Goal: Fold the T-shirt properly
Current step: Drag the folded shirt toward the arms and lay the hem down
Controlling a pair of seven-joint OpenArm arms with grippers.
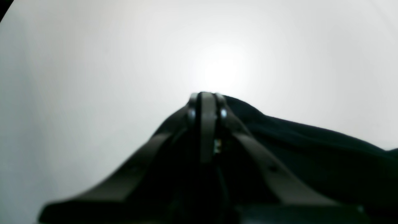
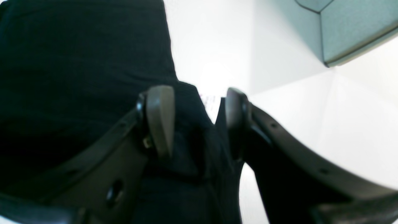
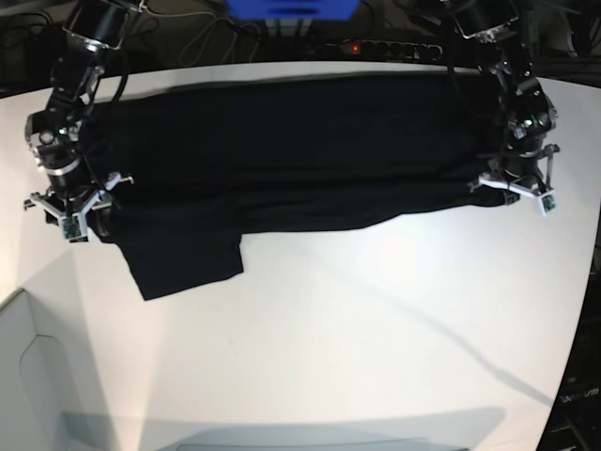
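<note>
White tabletop (image 3: 357, 319) lit brightly from above, long soft shadows crossed its near part, dark cables and a power strip with a red light (image 3: 376, 46) lay behind its far edge, blue box (image 3: 291, 7) stood at the back, a grey-green box-like object stood at the near left corner.

The T-shirt (image 3: 282, 150) was seen as soft black cloth, matt throughout, with a fine woven grain made out in the right wrist view and gentle creases along its folded edges. The table (image 3: 357, 329) was shown as a smooth white surface with a faint sheen, a bright glare being reflected from it near the left pincer (image 1: 205, 95). The fingers (image 1: 207, 124) of that pincer were seen as dark, hard plastic with a dull satin finish, small shiny metal fasteners being set at the tips. The right pincer (image 2: 196, 93) was built of the same dark plastic, its pads (image 2: 160, 118) looking smooth and greyish.
</note>
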